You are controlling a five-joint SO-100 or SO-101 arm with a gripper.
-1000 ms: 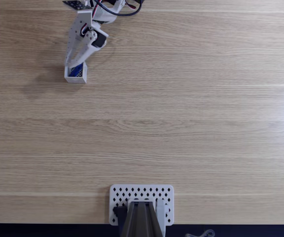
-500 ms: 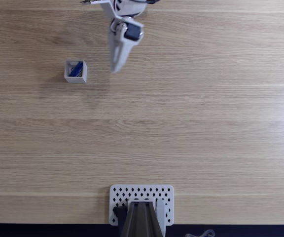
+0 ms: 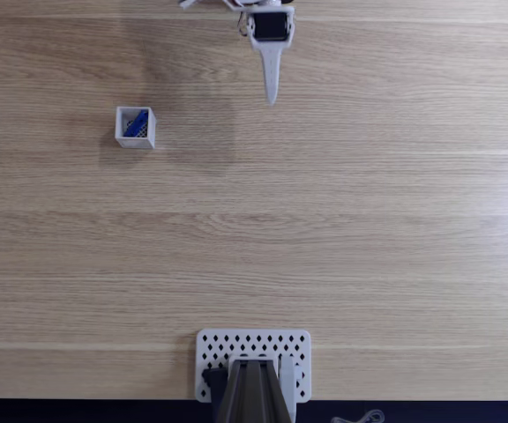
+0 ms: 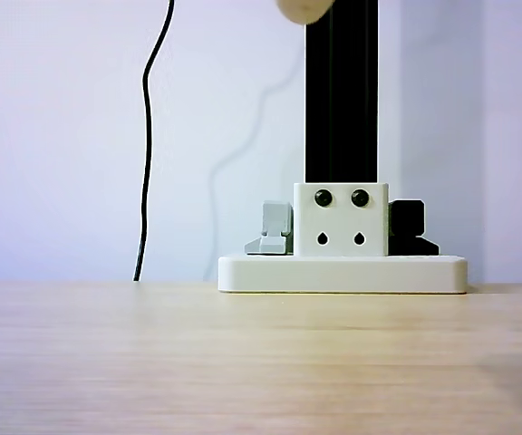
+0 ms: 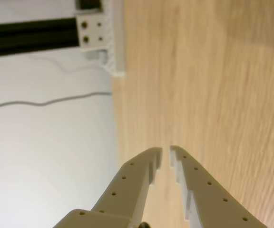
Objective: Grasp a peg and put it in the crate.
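Note:
In the fixed view the small white crate [image 3: 136,128] stands on the wooden table at the upper left, and the blue peg [image 3: 134,124] lies inside it. My gripper [image 3: 272,95] hangs at the top centre, well to the right of the crate and pointing down the picture. Its fingers are drawn into one narrow tip. In the wrist view the gripper [image 5: 165,151] shows both toothed fingers almost touching, with nothing between them and bare wood ahead.
A white perforated plate [image 3: 295,345] carrying a dark column [image 3: 252,392] sits at the table's near edge in the fixed view. The other view shows that plate [image 4: 343,273], the black column [image 4: 341,91] and a hanging black cable [image 4: 148,136].
My gripper has left the crate and swung right along the top edge. The blue peg stays behind inside the crate.

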